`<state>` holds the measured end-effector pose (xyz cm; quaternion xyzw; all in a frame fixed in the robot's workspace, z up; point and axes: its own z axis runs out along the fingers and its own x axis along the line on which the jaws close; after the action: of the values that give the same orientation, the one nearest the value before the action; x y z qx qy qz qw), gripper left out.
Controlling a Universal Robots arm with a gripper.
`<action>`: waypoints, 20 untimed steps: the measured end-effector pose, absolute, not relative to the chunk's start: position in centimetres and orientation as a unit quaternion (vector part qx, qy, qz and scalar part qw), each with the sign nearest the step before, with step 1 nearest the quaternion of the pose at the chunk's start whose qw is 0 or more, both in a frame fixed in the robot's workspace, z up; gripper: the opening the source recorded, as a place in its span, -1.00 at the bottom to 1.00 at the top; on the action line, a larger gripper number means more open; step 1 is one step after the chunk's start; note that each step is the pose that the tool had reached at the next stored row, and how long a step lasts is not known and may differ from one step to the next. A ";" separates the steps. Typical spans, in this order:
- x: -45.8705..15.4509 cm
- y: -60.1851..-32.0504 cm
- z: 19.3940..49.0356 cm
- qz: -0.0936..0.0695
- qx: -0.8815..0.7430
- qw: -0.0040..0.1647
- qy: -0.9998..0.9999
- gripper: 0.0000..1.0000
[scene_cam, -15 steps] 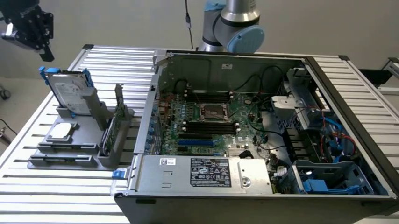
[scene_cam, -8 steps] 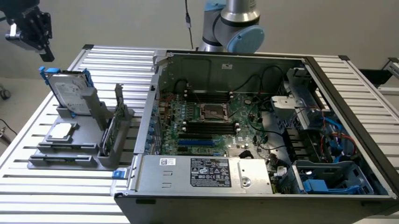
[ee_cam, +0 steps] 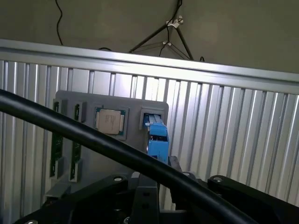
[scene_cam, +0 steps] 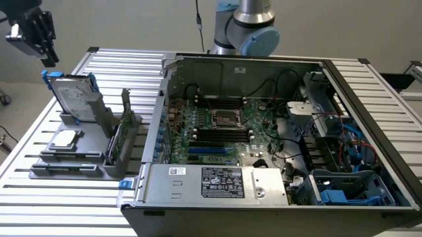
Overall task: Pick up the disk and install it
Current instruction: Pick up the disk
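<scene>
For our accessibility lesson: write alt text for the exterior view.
A robot gripper hangs above the disk, not touching it; the disk stands on edge in a grey holder on a slatted metal table. To the exterior view's right lies an open computer case.

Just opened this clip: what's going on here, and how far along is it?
A single robot arm is working beside an open computer case on a slatted table. Its gripper hangs in the air above the disk, apart from it and holding nothing. The disk stands upright in a grey holder on the exterior view's left of the case, so it has not yet been picked up or installed.
</scene>
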<state>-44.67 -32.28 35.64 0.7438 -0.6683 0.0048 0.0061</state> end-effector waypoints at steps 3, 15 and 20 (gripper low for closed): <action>-44.7 -32.4 35.5 0.005 0.744 0.005 -0.668 -0.16; -44.9 -32.5 33.5 0.005 0.737 0.004 -0.676 -0.04; -45.0 -32.5 32.6 0.005 0.729 0.004 -0.684 -0.04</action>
<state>-44.99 -32.50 32.61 0.7294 -0.6840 0.0054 0.0044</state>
